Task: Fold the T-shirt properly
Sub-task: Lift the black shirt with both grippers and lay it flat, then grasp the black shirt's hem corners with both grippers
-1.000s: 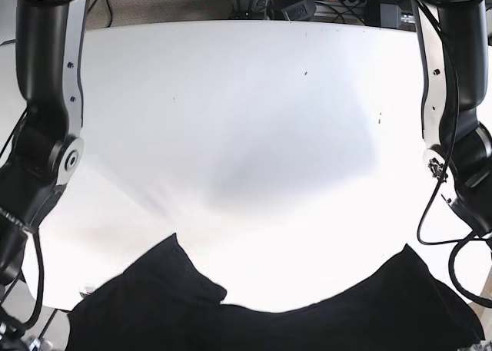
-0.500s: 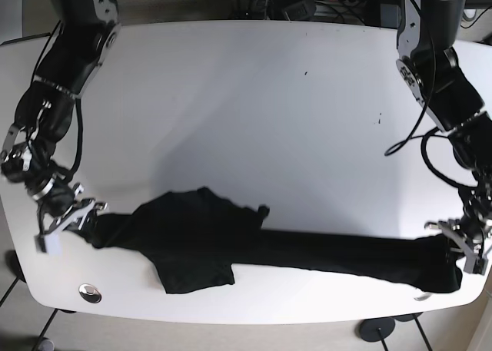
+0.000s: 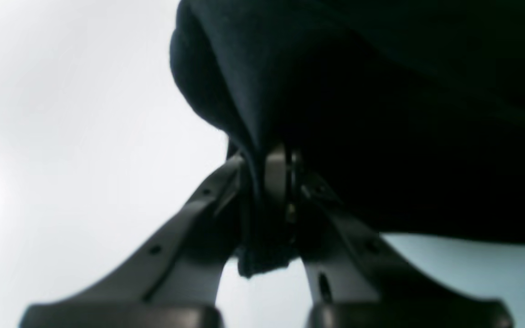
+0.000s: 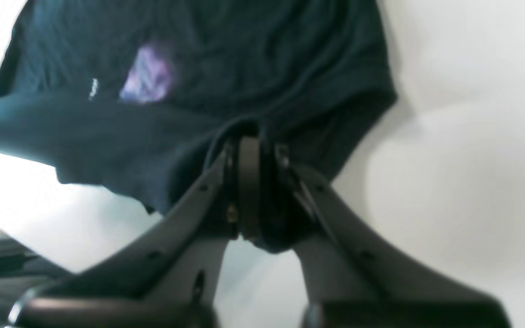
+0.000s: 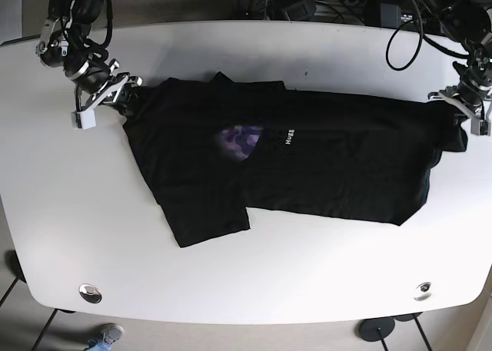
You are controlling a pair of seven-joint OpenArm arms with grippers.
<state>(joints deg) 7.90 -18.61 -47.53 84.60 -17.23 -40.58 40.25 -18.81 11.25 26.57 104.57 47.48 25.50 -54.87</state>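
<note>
In the left wrist view, the left tool (image 3: 269,182) is pinching a bunched edge of the black cotton T-shirt (image 3: 381,91), its jaws closed tight on the fabric above the white tabletop (image 3: 62,136).

In the right wrist view, the right tool (image 4: 253,182) is likewise clamping a fold of the T-shirt (image 4: 198,68), with the purple chest print (image 4: 146,75) showing on the cloth spread beyond it.

In the base view, the T-shirt (image 5: 307,167) is lying stretched across the far half of the tabletop (image 5: 246,289), print (image 5: 240,140) facing up, one sleeve hanging toward the near edge. The right tool (image 5: 104,97) is gripping its far corner on the view's left, the left tool (image 5: 463,105) the opposite corner on the right.

The step in hand seems to be laying the garment out flat; the next move probably calls for lowering and releasing both corners without wrinkling, then taking fresh holds to fold.

Half a second ago the shirt was a bunched strip along the near edge; it is now lying opened out, farther from that edge.
</note>
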